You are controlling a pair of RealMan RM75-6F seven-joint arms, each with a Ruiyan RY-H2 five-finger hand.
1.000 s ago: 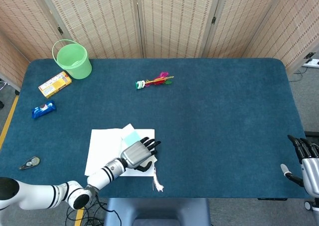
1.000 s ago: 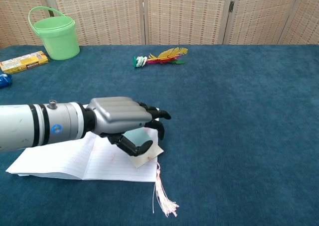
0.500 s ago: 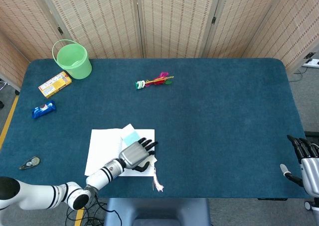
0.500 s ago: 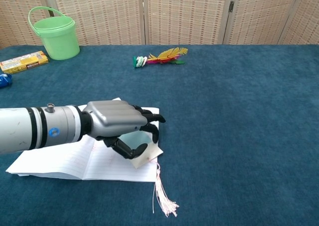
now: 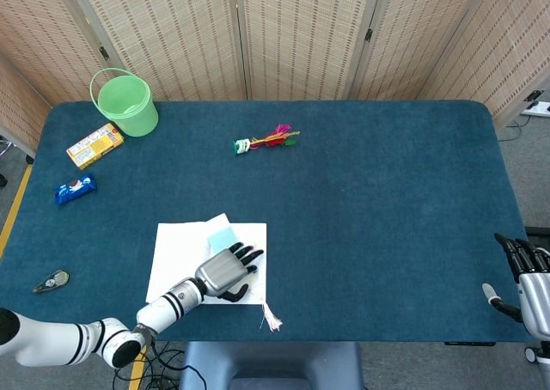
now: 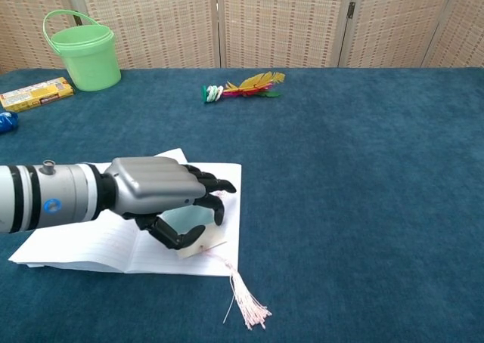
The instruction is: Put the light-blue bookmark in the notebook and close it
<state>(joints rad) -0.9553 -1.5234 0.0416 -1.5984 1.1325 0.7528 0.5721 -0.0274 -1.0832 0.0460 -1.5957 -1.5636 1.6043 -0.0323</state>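
The notebook (image 5: 176, 254) (image 6: 83, 241) lies open near the table's front left, showing white lined pages. My left hand (image 5: 225, 271) (image 6: 162, 198) rests palm down over its right page and pinches the light-blue bookmark (image 5: 223, 237) (image 6: 184, 222) between thumb and fingers. The card lies on that page, mostly covered by the hand. Its pale tassel (image 5: 271, 321) (image 6: 246, 307) trails off the page's front corner onto the blue cloth. My right hand (image 5: 526, 274) hangs at the table's far right edge, fingers apart and holding nothing; the chest view does not show it.
A green bucket (image 5: 126, 104) (image 6: 83, 52) stands at the back left, with a yellow box (image 5: 94, 144) (image 6: 34, 94) and a blue packet (image 5: 75, 188) near it. A colourful feathered toy (image 5: 266, 139) (image 6: 242, 88) lies mid-back. A small dark object (image 5: 51, 281) sits at the front left.
My left hand has drawn back and to the left, taking the bookmark further onto the right page; the tassel followed. The right hand has not moved.
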